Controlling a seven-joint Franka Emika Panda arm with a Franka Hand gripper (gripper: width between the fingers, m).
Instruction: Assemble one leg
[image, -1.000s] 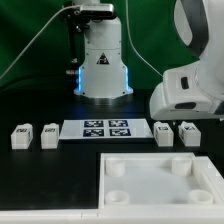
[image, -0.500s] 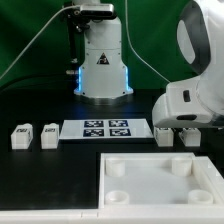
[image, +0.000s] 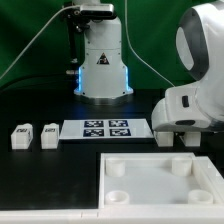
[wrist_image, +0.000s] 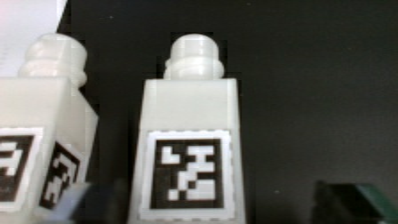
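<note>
The gripper (wrist_image: 217, 205) is hovering with its fingers (wrist_image: 361, 200) spread, holding nothing. The leg (wrist_image: 192, 130) is lying on the table (wrist_image: 302, 90) below, lined up between them, with its long axis pointing away and its peg end farthest. A second leg (wrist_image: 45, 110) is lying just beside it.

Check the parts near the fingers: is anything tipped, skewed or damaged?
Nothing stands out. The leg between the fingers lies straight, parallel to the neighbouring leg with a gap between them, and both pegs look intact. The square panel sits flat, square to the marker board.
</note>
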